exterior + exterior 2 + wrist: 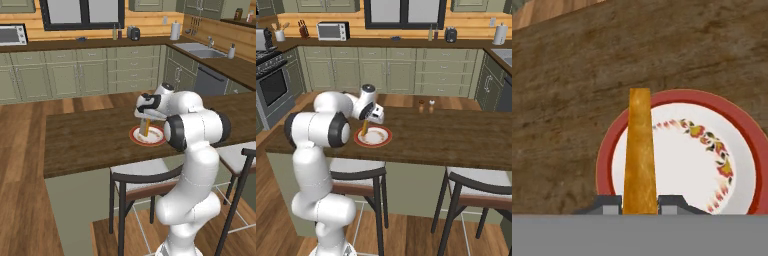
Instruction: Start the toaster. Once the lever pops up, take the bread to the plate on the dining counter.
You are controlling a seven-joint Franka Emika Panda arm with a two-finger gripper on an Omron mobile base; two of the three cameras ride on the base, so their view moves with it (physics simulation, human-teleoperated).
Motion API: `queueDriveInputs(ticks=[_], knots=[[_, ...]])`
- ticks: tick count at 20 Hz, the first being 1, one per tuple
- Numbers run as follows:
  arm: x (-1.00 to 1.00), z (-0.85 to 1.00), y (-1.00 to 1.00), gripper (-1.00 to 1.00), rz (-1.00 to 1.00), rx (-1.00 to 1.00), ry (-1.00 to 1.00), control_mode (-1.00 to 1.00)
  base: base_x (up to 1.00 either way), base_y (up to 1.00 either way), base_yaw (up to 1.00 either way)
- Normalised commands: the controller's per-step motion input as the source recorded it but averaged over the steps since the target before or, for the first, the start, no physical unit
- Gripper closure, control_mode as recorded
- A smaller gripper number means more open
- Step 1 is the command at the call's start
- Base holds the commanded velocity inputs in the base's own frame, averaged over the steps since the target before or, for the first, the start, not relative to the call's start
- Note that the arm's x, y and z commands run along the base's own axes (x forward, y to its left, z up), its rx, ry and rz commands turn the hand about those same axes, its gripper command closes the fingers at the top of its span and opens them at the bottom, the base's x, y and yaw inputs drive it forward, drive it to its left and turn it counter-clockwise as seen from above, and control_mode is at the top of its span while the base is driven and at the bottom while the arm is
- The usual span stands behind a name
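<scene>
bread (639,150) held edge-on, upright, pinched between the two fingertips at its upper end, hanging over the left part of the plate (739,165); cannot tell whether its far edge touches the plate or sits just above; gripper (639,202) closed on the slice, jaws pressed to its flat faces, likely the grip used to lift it out of a slot; plate white with red rim and a floral band, sits on the dining counter (80,140) near the edge facing the robot; arm bent low over it from the stool side; stool (142,177) tucked under the counter; judgement: last step, slice already at the plate, needs releasing so it tips flat; risk: upright slice may fall off the rim side; toaster (133,33) far back on the worktop
</scene>
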Motion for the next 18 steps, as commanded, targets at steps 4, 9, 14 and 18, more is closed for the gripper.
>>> queueDriveInputs(ticks=[4, 9, 14, 18], knots=[[0.61, -0.35, -0.04, 1.0, 0.1, 0.0, 0.0, -1.0, 0.0, 0.0, 0.0], [0.35, -0.41, 0.0, 1.0, 0.1, 0.0, 0.0, -1.0, 0.0, 0.0, 0.0], [0.01, -0.55, 0.0, 1.0, 0.08, 0.0, 0.01, -1.0, 0.0, 0.0, 0.0], [-0.31, -0.67, 0.0, 1.0, 0.01, 0.0, 0.0, -1.0, 0.0, 0.0, 0.0]])
